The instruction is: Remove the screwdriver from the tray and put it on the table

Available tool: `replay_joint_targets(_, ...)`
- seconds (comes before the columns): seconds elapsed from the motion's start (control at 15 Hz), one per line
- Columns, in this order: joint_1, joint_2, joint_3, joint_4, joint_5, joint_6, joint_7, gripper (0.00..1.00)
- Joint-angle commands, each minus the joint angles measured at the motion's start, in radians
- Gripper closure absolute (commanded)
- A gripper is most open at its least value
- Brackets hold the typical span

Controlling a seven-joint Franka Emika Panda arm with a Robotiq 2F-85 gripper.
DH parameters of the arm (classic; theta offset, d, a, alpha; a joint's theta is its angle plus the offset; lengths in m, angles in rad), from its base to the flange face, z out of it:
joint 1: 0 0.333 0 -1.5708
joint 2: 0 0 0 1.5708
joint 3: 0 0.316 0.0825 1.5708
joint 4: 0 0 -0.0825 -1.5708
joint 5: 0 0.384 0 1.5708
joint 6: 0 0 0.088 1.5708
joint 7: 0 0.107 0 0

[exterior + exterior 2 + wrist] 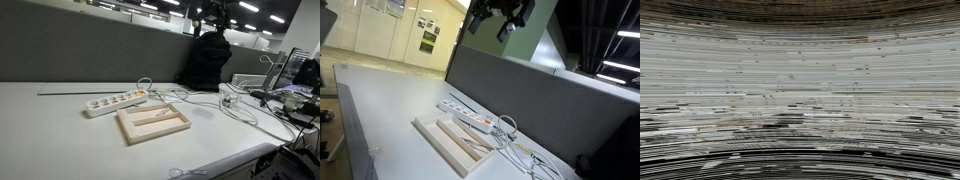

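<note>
The light wooden tray (151, 136) lies on the white table (50, 130) in both exterior views (433, 145). The pale slender screwdriver (155, 118) lies inside it, also faintly visible in an exterior view (468, 140). My gripper (492, 28) hangs high above the table, well apart from the tray, and its two dark fingers look spread and empty. It also shows as a dark shape at the top of an exterior view (216, 14). The wrist view is only streaked noise and shows nothing.
A long white power strip with orange switches (115, 101) lies just behind the tray, also seen in an exterior view (470, 117). Thin white cables (235, 105) sprawl beside it (525, 155). A grey partition (80, 50) runs along the back. Monitors and clutter (295, 80) stand at one end.
</note>
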Motion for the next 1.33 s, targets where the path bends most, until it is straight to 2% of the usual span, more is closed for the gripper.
replay_joint_targets(0.0,0.000,0.001,0.000,0.002,0.000,-0.001,0.000,0.00)
replay_joint_targets(0.67,0.000,0.001,0.000,0.002,0.000,0.000,-0.001,0.00)
replay_joint_targets(0.93,-0.031,0.040,0.015,-0.014,-0.070,0.168,0.130,0.00)
replay_joint_targets(1.27,-0.057,0.187,0.030,-0.014,-0.180,0.412,0.345,0.00)
